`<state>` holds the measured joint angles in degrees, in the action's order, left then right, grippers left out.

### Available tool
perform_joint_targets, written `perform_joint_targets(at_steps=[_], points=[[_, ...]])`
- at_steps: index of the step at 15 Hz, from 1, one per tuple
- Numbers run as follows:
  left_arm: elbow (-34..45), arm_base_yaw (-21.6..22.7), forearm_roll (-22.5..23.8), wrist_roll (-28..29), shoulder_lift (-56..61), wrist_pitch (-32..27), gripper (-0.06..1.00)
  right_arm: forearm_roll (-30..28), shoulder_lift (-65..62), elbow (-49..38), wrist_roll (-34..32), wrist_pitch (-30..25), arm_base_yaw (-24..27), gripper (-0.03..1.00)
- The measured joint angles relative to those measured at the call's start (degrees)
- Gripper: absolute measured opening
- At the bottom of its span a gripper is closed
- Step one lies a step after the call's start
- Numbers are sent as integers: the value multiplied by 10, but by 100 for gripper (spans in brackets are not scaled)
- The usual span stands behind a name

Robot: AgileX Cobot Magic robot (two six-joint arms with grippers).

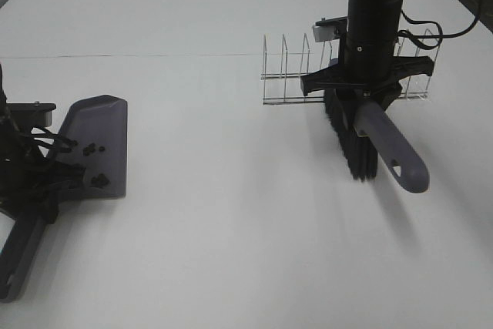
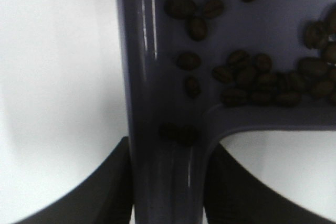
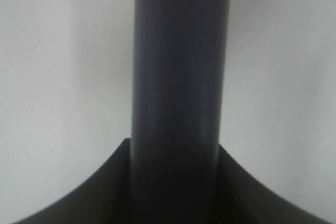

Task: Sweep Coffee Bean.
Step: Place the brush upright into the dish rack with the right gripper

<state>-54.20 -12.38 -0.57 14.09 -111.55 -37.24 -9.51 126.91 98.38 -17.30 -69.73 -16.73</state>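
A grey-purple dustpan (image 1: 96,140) lies on the white table at the left, with several dark coffee beans (image 1: 97,180) inside it. In the left wrist view the coffee beans (image 2: 252,80) crowd against the dustpan's back wall (image 2: 273,119). My left gripper (image 1: 38,190) is shut on the dustpan handle (image 2: 165,177). At the right, my right gripper (image 1: 360,92) is shut on the grey handle (image 1: 393,148) of the brush, whose black bristles (image 1: 350,140) hang over the table. The brush handle (image 3: 178,77) fills the right wrist view.
A clear wire-like rack (image 1: 293,75) stands behind the brush at the back right. The white table (image 1: 231,213) stretches between dustpan and brush. A cable (image 1: 431,32) loops off the right arm.
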Motion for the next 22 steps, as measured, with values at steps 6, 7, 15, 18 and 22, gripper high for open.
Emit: perform_joint_targets(at_steps=[6,7,15,18,22], points=[[0,0,0,0,0,0,34,-27,54,105,-1,-25,3,36],[0,0,0,0,0,0,34,-29,54,112,-1,-24,5,36],[0,0,-1,0,0,-3,34,29,95,226,48,-9,57,36],[0,0,-1,0,0,-3,34,27,98,234,48,-6,57,36],[0,0,-1,0,0,-4,34,28,127,234,48,-6,57,36]])
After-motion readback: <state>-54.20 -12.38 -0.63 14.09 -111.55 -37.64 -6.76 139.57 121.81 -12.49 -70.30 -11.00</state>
